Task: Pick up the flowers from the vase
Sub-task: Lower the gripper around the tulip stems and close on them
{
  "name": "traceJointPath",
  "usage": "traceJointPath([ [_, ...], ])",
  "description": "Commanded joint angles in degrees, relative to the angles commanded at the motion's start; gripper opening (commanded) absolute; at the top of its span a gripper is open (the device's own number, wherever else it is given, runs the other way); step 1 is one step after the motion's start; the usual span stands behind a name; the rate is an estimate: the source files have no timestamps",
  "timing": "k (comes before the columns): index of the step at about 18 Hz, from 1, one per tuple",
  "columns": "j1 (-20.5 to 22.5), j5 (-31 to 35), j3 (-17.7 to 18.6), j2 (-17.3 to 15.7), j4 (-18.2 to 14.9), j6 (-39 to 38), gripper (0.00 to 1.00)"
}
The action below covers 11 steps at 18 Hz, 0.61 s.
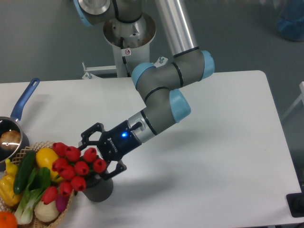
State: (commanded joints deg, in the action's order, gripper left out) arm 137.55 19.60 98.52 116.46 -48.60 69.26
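The black two-finger gripper (96,157), fingers spread wide, brackets the bunch of red tulip flowers (73,167); the stems stand in the short dark grey ribbed vase (99,188). Just left sits a wicker basket (66,205) of vegetables.

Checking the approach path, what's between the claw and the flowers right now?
Nothing. In the camera view the open claw has reached the flowers, its fingers flanking the right-hand buds above the vase.

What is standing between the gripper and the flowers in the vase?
Nothing visible. The open gripper is already at the right side of the flowers, its fingers reaching around the red buds above the vase. The wicker basket lies on the far side.
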Motion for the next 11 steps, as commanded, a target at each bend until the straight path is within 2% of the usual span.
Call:
traceJointPath([
  [2, 0.1, 0.0, 0.3, -0.3, 0.0, -0.1, 0.26],
  [5, 0.3, 0.0, 0.2, -0.4, 0.0, -0.6, 0.16],
  [11, 1.6, -0.3, 0.0, -1.1, 0.0, -1.6, 0.12],
])
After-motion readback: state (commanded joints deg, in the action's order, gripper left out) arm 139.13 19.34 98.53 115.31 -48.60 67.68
